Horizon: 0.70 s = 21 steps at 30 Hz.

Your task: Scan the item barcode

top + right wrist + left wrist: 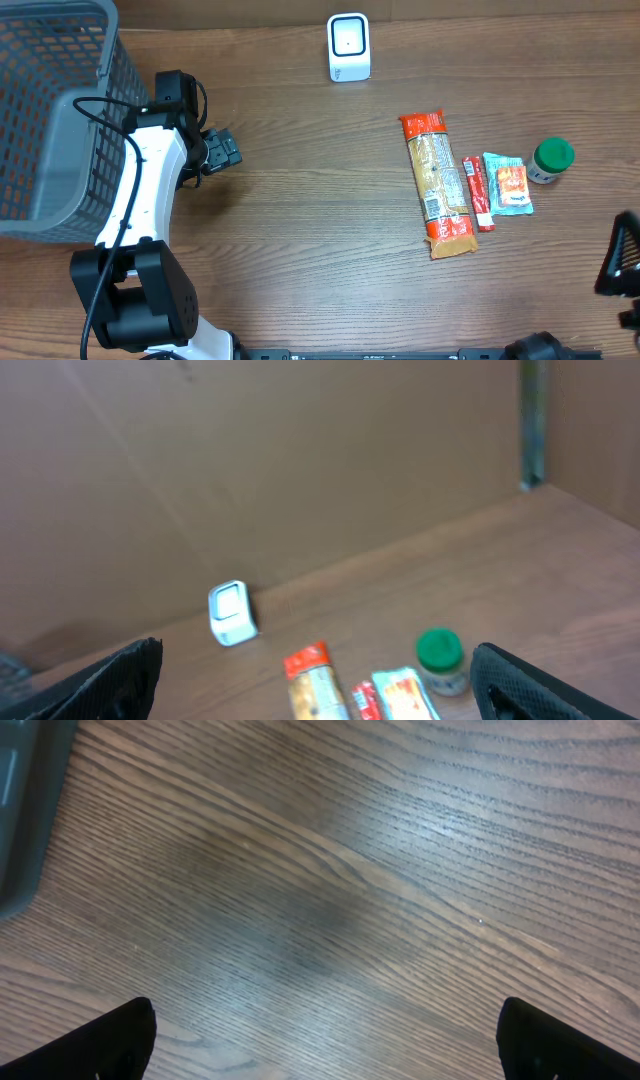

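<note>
Plainly, left pincer and right pincer both stand wide open — gripping nothing.
Left pincer hangs over the table just beside the grey basket; pasta packet, red bar, teal sachet and green-lidded jar lie in a row ahead of the right pincer — white scanner beyond them.

White left arm with black cable and black left claw.

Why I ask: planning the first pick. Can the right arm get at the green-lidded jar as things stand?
Probably yes: the right gripper is open at the table edge, the green-lidded jar is the item nearest it, and only bare wood lies between them.
</note>
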### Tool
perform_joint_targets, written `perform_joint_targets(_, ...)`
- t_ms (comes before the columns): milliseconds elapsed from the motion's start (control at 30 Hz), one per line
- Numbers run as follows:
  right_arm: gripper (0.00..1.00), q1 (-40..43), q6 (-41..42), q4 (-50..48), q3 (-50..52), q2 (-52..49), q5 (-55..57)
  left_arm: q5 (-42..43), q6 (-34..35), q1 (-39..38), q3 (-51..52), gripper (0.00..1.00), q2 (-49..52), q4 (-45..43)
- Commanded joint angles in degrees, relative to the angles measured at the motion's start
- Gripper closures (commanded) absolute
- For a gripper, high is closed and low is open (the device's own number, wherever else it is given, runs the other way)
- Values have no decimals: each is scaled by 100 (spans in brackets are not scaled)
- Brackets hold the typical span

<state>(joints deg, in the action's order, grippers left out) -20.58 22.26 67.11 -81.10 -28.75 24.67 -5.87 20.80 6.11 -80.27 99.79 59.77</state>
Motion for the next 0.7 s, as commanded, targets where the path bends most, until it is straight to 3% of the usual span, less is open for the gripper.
perform_joint_targets(0, 0, 328, -13, -175, 1014, 651, -39, -52, -68, -13, -46, 0, -13, -4)
perform_joint_targets(200, 0, 756, -22, -1480, 2643, 1718, -302, -50, -68, -13, -44, 0, -13, -4)
perform_joint_targets(333, 0, 835, -704, -3324, 3609, 2214, -881, -52, -68, -13, -44, 0, -13, -7)
perform_joint_targets(367, 0, 837, -1084, -4581, 4153, 2435, -1287, -50, -68, -13, -44, 1, -13, -4)
perform_joint_targets(467, 0, 839, -1191, -6037, 4809, 2640, -1513, -50, -68, -13, -44, 0, -13, -4)
perform_joint_targets(667, 0, 839, -1187, -7969, 5923, 2857, -1541, -50, -68, -13, -44, 0, -13, -7)
